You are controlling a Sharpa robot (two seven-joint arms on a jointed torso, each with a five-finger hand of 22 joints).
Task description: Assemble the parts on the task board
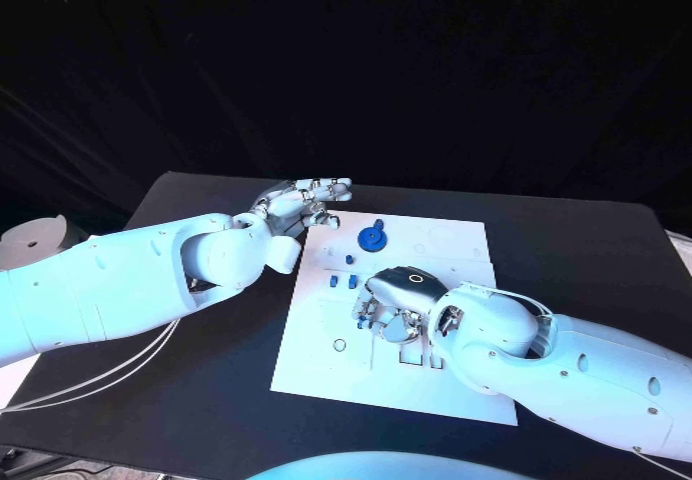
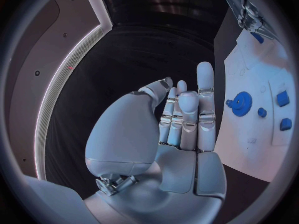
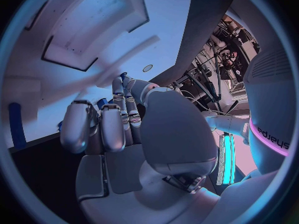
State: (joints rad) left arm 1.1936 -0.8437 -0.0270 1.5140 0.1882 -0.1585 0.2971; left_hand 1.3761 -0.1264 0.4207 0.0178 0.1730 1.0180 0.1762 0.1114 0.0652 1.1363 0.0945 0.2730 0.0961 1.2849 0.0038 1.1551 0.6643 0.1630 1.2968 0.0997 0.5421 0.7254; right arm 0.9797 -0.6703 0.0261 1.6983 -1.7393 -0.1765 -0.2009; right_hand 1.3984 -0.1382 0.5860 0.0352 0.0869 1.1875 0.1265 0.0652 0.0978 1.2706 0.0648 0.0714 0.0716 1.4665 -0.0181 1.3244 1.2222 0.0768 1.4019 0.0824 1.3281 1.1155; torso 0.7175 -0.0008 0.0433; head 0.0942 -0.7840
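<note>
Just beyond the right hand point(image 1: 392, 312): blue gear point(image 1: 372, 239) on task board point(image 1: 320, 365)

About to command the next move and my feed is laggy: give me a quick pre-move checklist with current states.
1. Left hand free of parts: ok, its fingers are straight and hold nothing, at the far left corner of the task board.
2. Right hand over the board: ok, it is low over the board's middle.
3. Right hand holding a part: yes, its fingers are curled around a small blue piece.
4. Blue gear clear of both hands: ok, it lies untouched on the board.
5. Other small blue pieces clear: ok, just beside the right hand.
</note>
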